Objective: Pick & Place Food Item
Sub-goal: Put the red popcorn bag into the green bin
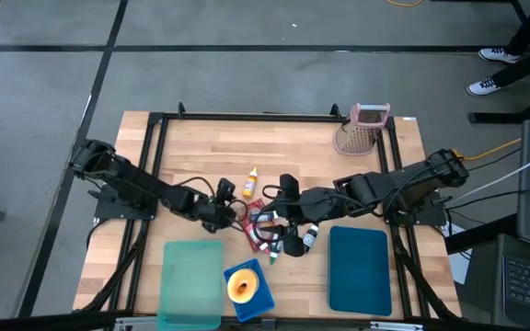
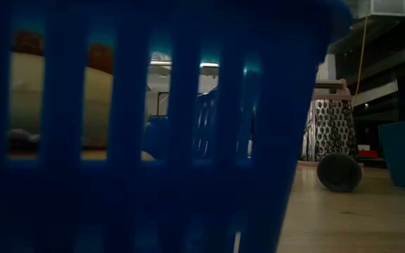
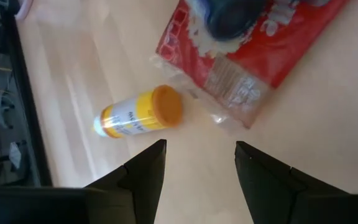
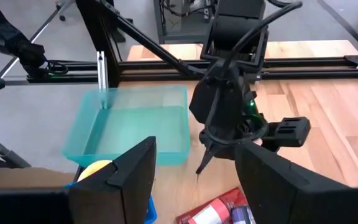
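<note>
A small yellow bottle (image 3: 140, 113) with an orange cap lies on its side on the wooden table (image 1: 201, 147), also seen from above as the bottle (image 1: 249, 182). Beside it lies a red food packet (image 3: 253, 56), flat on the table (image 1: 254, 221). My left gripper (image 1: 231, 208) hovers low, tilted down, just short of the bottle, its fingers (image 3: 145, 177) open and holding nothing. My right gripper (image 1: 282, 197) hangs higher over the packet, its fingers (image 4: 135, 171) open too, facing the left arm's wrist (image 4: 229, 112). Small bottles (image 1: 307, 237) lie near the packet.
A light teal bin (image 1: 191, 280) and a blue basket (image 1: 249, 292) holding a round yellow item stand at the near edge, the basket filling the low view (image 2: 153, 126). A dark teal bin (image 1: 359, 268) is at near right. A grater (image 1: 362, 131) stands at far right.
</note>
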Action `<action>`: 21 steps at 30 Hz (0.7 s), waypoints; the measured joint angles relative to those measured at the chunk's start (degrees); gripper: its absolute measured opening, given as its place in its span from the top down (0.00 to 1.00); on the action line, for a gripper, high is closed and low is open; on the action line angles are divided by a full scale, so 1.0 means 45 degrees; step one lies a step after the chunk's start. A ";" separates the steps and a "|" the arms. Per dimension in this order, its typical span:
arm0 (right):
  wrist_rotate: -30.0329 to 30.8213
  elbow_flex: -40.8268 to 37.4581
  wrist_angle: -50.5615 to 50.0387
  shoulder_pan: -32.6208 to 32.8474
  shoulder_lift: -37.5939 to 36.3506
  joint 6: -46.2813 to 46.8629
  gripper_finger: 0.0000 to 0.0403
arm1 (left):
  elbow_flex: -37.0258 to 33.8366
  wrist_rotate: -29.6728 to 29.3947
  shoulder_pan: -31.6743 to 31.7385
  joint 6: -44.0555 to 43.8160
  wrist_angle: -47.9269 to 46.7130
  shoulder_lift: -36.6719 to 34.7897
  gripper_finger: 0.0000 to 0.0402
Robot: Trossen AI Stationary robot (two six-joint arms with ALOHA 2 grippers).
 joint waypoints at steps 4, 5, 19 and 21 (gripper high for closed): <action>0.0000 0.0000 -0.0164 0.0107 -0.0004 0.0016 0.46 | 0.0271 0.0066 0.0124 0.0994 -0.0627 0.0000 0.53; 0.0000 0.0000 -0.0256 0.0139 -0.0005 0.0016 0.46 | 0.0271 0.0082 0.0155 0.1265 -0.0675 0.0000 0.53; -0.0002 -0.0005 -0.0653 0.0174 -0.0010 -0.0222 0.46 | 0.0270 0.1020 0.0650 0.4138 -0.0606 0.1044 0.53; 0.0000 -0.0005 -0.0710 0.0174 -0.0010 -0.0220 0.46 | 0.0275 0.1156 0.0577 0.4520 -0.0388 0.1286 0.53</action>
